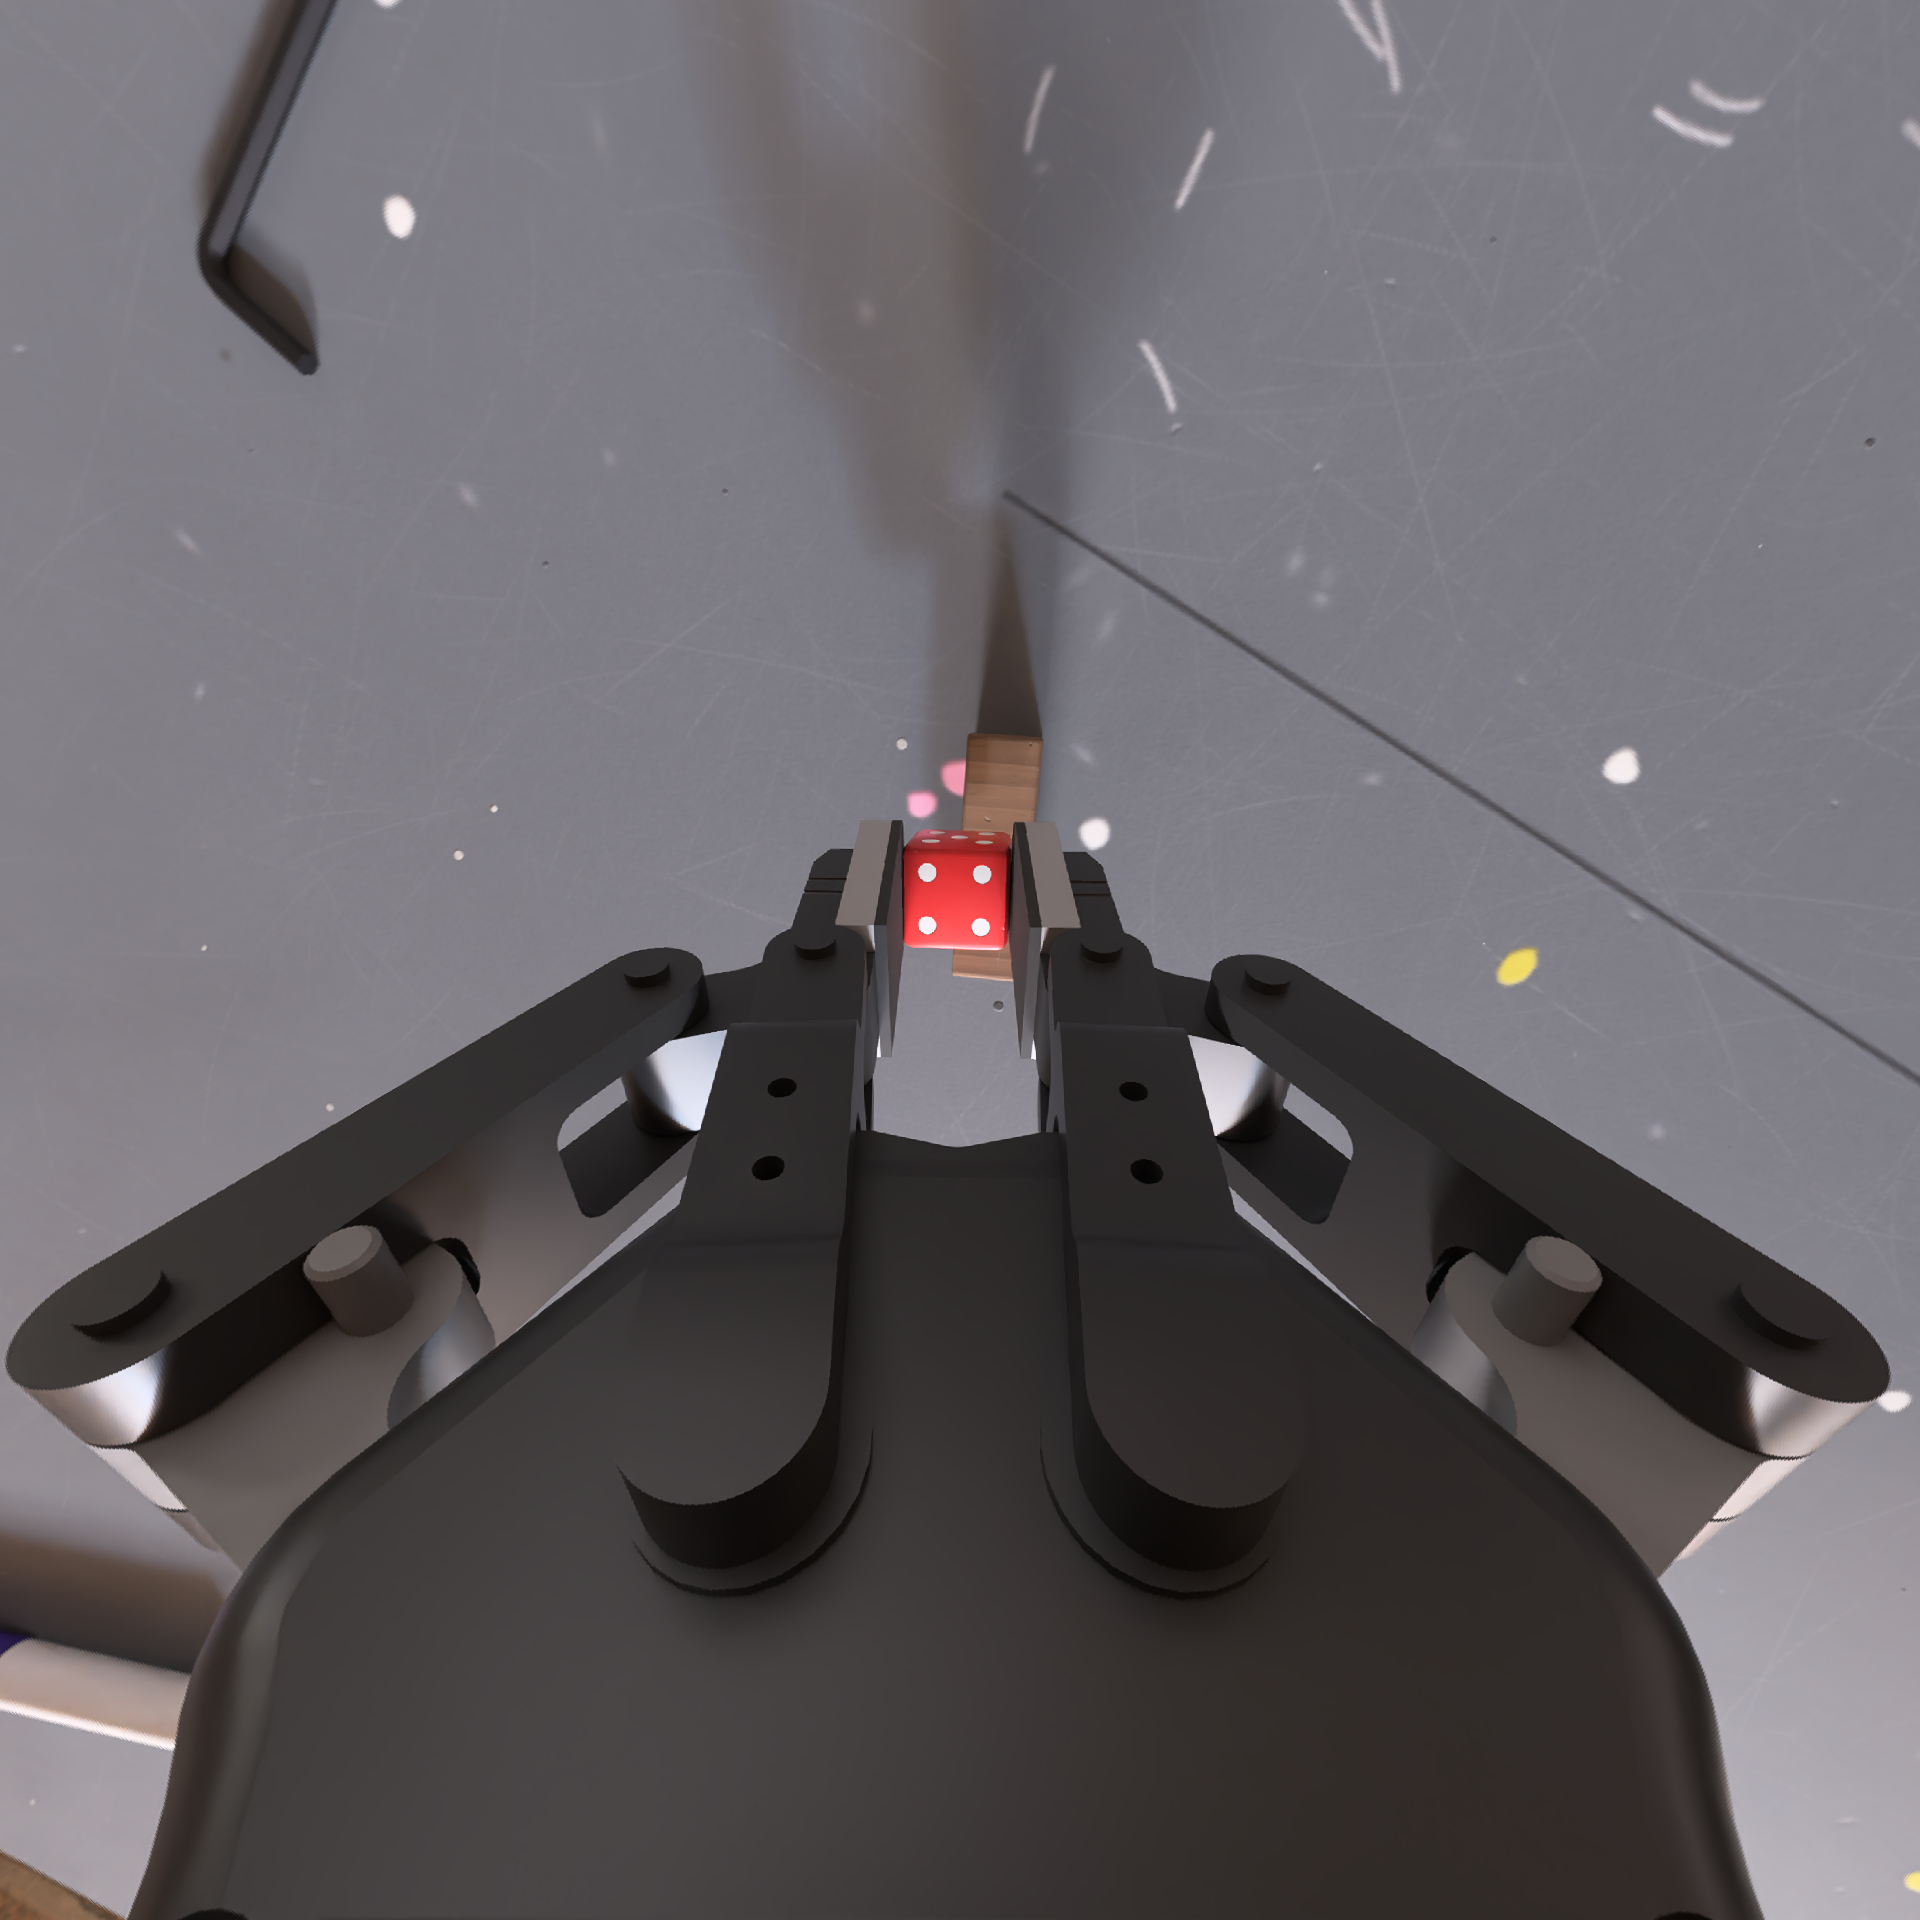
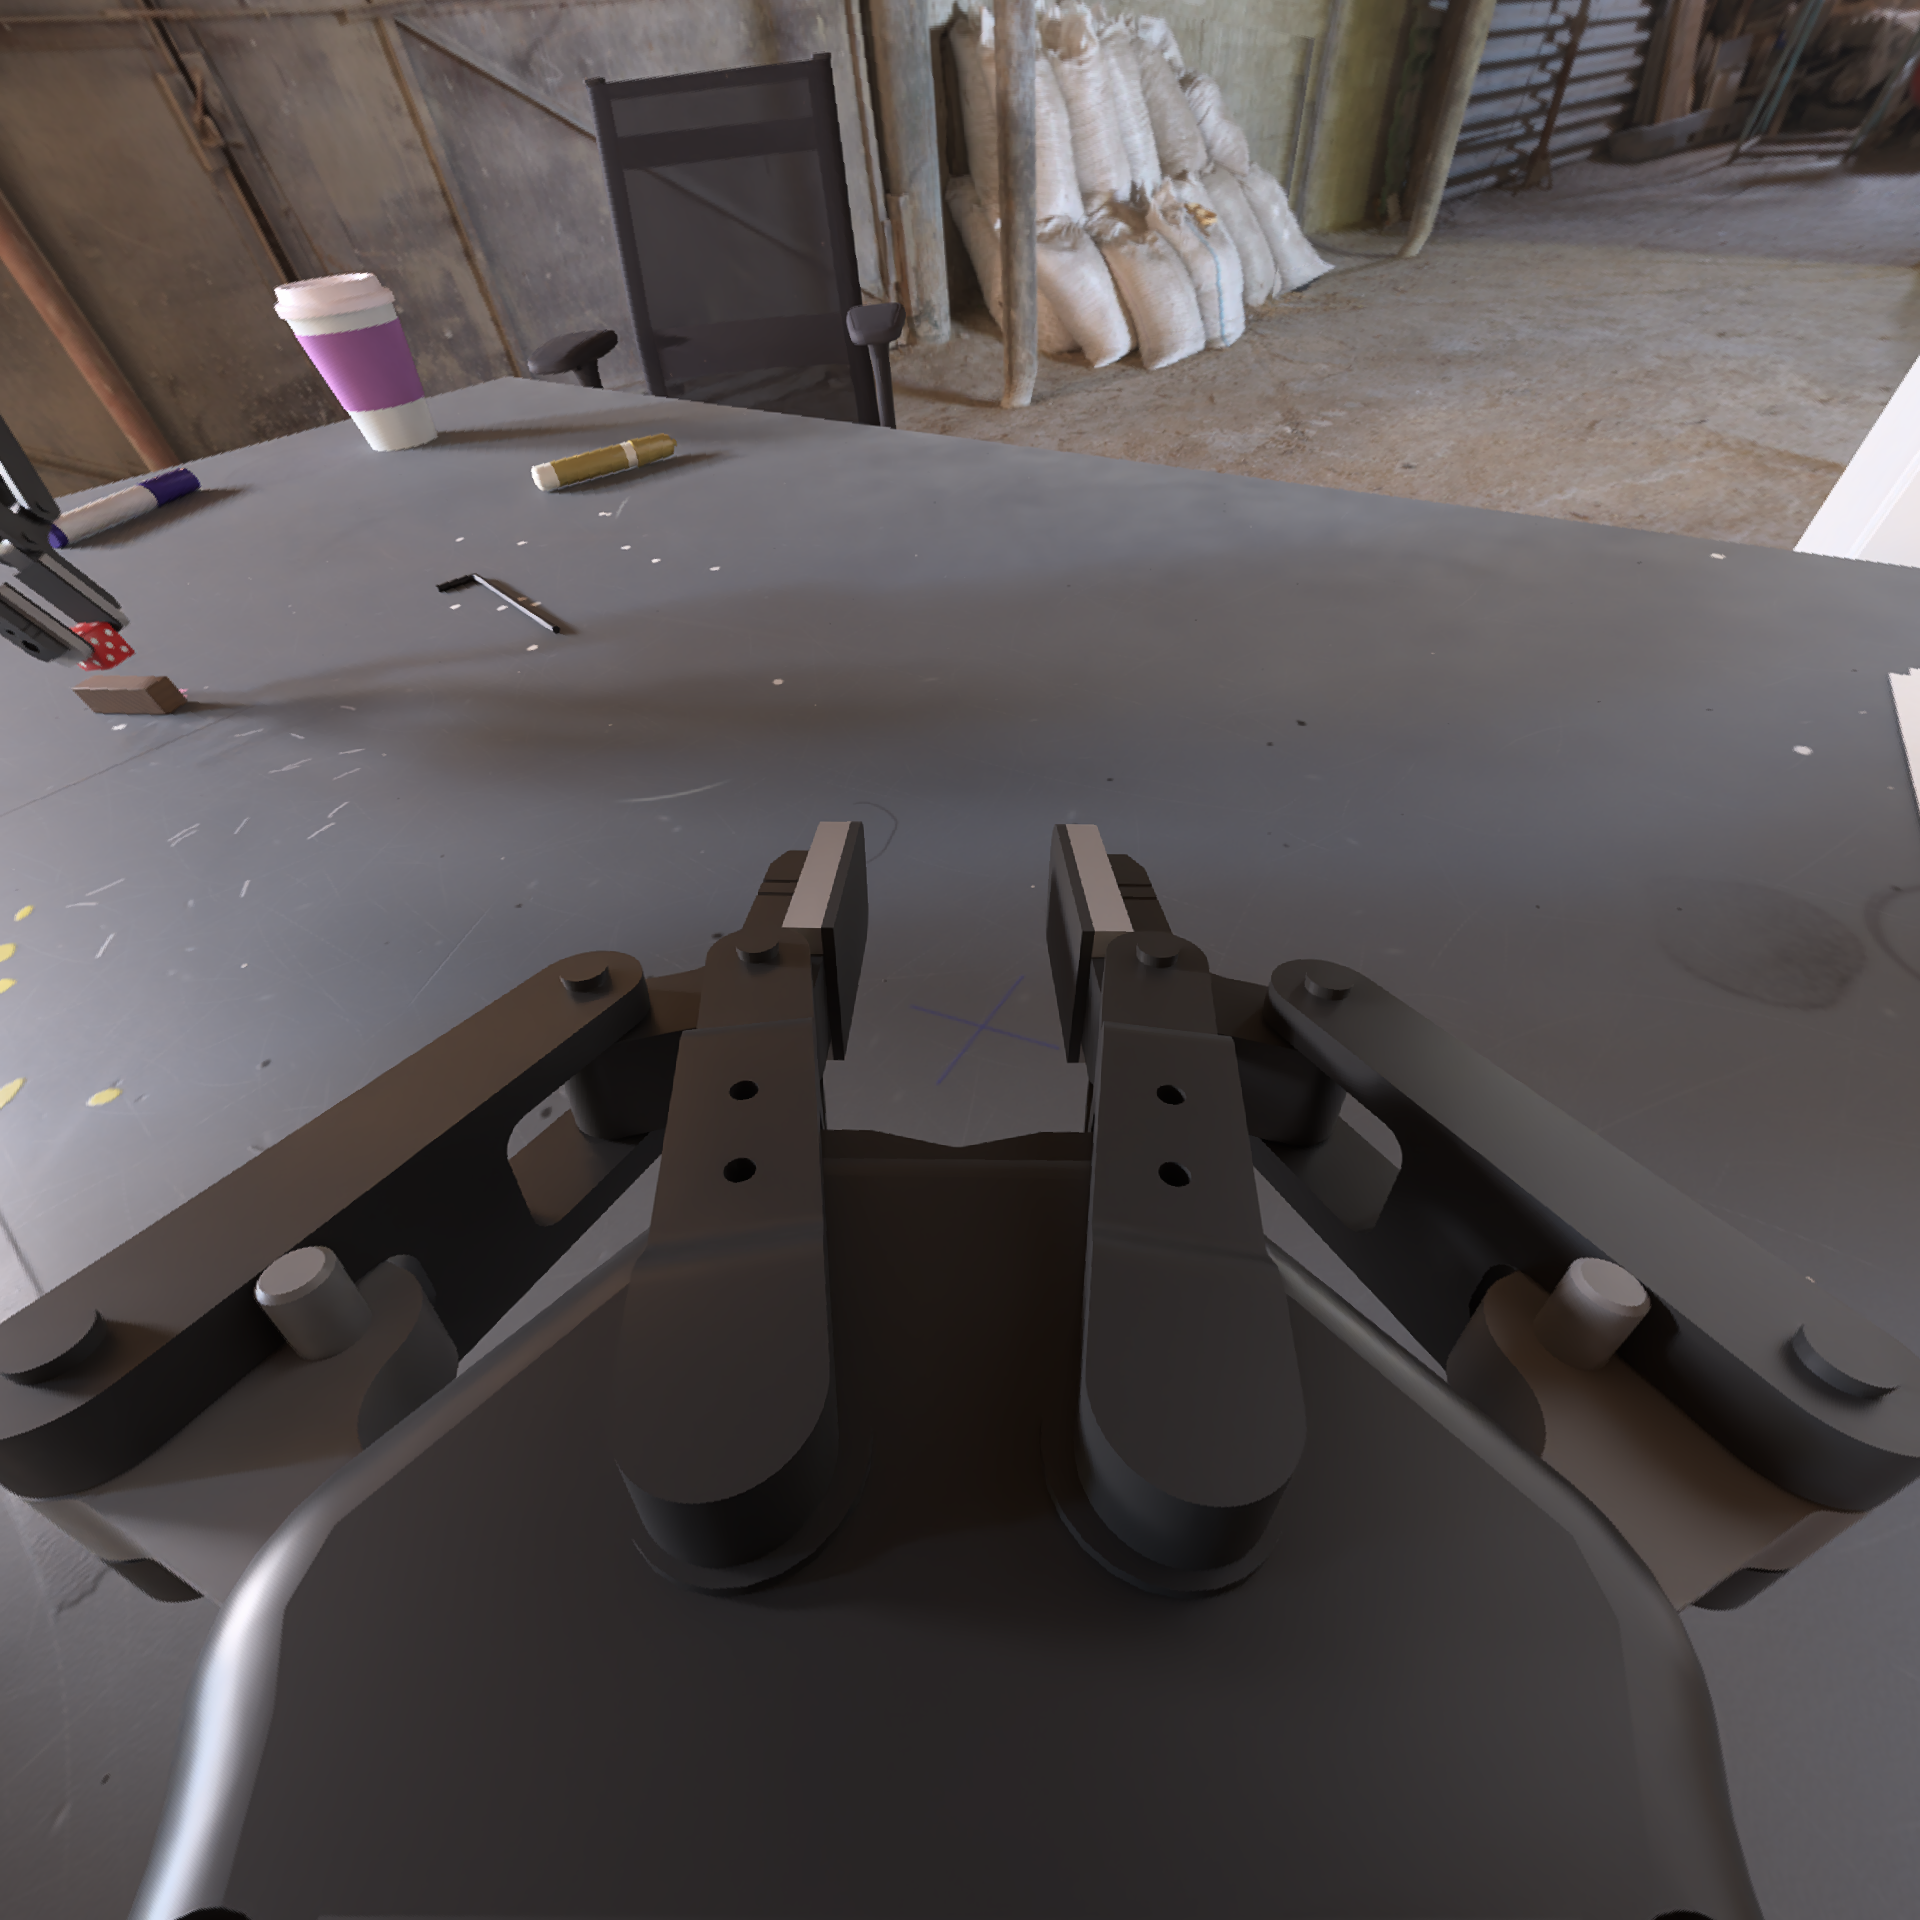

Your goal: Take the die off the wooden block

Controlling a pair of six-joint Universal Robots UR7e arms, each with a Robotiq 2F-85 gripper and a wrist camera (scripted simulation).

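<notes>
A red die with white pips [image 1: 956, 891] sits between the pads of my left gripper [image 1: 956, 857], which is shut on it. The wooden block [image 1: 1003, 777] lies on the grey table directly beneath the die. In the right wrist view, the die [image 2: 106, 644] hangs in the left gripper [image 2: 57, 618] a little above the block [image 2: 130, 694], apart from it, at the far left. My right gripper [image 2: 956, 883] is open and empty above the table, far from the block.
A black hex key [image 2: 499, 601] lies on the table, also in the left wrist view [image 1: 255, 239]. A purple-sleeved cup [image 2: 358, 358], a purple marker [image 2: 120, 506] and a yellow marker [image 2: 603, 460] stand farther back. A black chair [image 2: 738, 239] is behind the table. White paper [image 2: 1907, 727] is at the right edge.
</notes>
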